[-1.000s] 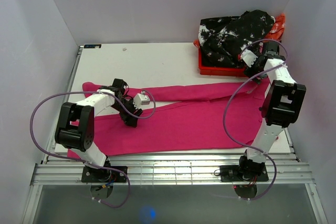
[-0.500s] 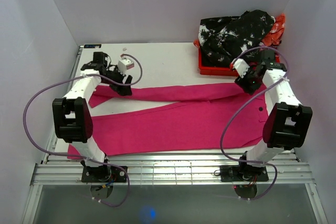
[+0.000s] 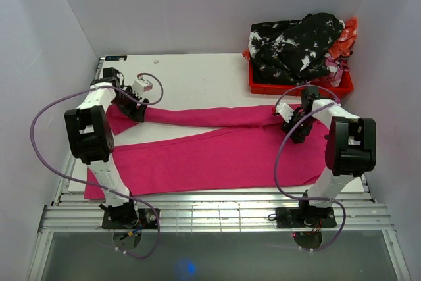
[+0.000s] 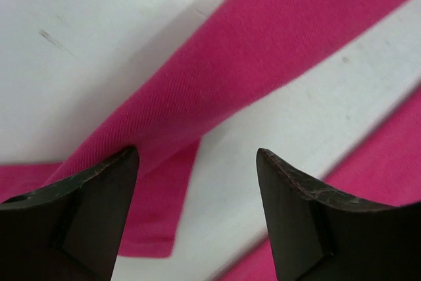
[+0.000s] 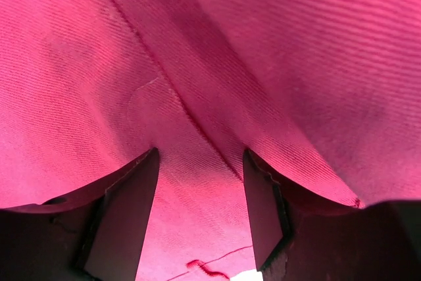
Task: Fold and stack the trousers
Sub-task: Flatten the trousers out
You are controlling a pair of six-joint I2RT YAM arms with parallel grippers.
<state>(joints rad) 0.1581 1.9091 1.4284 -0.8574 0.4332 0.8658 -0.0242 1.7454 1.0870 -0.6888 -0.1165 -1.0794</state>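
Observation:
The magenta-pink trousers [image 3: 217, 156] lie flat on the white table [image 3: 197, 77], waist at the right and two legs running left. My left gripper [image 3: 135, 111] is open, low over the end of the far leg. In the left wrist view [image 4: 197, 153] the leg's hem [image 4: 158, 228] lies by the left fingertip, with bare table between the jaws. My right gripper [image 3: 294, 129] is open at the waist end near the top of the far leg. In the right wrist view [image 5: 200, 153] its jaws stand apart, pressed close onto the pink cloth [image 5: 230, 64] and a seam.
A red crate [image 3: 263, 87] stands at the back right, heaped with black flower-print clothes [image 3: 296, 44]. White walls close in on the left, back and right. The metal rail [image 3: 217, 215] with both arm bases runs along the near edge.
My left gripper swung from over the near leg out to the far leg's left end. My right gripper came down from the crate onto the waist end.

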